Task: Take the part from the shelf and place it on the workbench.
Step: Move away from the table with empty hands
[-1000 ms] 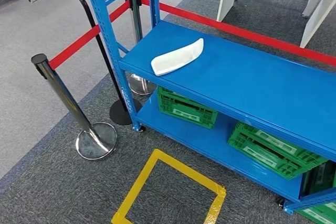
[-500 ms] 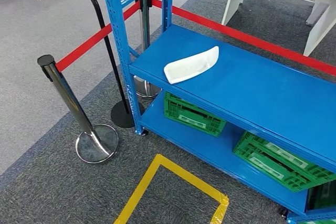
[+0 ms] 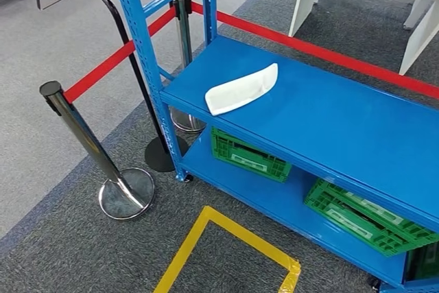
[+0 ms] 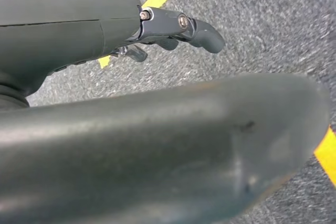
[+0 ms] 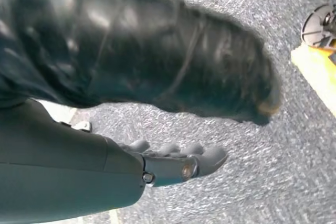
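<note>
The white part [image 3: 241, 89] lies at centre frame near the blue shelf's [image 3: 331, 118] front left corner, long axis running lower left to upper right; both hands, left [image 4: 170, 27] and right [image 5: 178, 163], hang empty, fingers loosely extended

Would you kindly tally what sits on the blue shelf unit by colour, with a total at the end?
White: 1, the part lying on the upper board of the blue shelf unit.
Green: 2, one crate and another crate, both on the lower board.
Total: 3. A dark item at the frame's right edge is cut off and left out.
</note>
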Available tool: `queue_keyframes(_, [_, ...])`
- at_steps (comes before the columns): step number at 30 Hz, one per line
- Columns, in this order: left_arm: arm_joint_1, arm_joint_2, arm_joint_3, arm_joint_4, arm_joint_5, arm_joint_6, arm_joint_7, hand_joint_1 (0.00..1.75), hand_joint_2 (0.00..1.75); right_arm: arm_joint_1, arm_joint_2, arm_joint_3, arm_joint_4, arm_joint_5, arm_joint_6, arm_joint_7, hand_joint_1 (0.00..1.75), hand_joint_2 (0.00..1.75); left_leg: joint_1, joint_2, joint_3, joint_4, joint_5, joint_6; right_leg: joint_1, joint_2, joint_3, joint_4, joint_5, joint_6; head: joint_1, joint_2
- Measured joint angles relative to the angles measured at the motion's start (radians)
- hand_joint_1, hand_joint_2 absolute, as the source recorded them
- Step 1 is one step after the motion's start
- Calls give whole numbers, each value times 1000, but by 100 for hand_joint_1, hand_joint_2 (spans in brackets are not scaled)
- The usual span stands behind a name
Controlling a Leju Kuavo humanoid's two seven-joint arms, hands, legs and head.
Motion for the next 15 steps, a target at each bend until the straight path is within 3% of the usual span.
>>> queue_keyframes(7, [0,0,1,0,1,4,0,0,0,1,0,-3,0,-23,-21,-26,0,0,0,0,0,-3,2,-8,-1,0,1,-1,1,-1,0,0])
queue_keyframes(10, [0,3,3,0,2,-6,3,0,0,1,1,-12,0,-46,-25,-36,0,0,-4,0,3,-6,6,5,-5,0,5,-11,8,9,0,0])
queue_keyframes(12, [0,6,5,0,2,-27,10,0,0,1,1,-24,0,-63,-30,-46,0,0,2,6,19,-35,20,12,-3,2,2,-8,2,15,1,0])
queue_keyframes(13, [0,9,6,0,2,-35,14,0,0,2,1,-29,0,-66,-32,-49,0,0,7,11,28,-50,28,14,-2,2,-11,17,-13,18,5,0])
queue_keyframes(15, [1,12,7,0,2,-45,17,0,0,2,1,-36,0,-67,-35,-52,0,0,12,21,37,-64,34,16,-6,2,-67,124,-64,26,13,0])
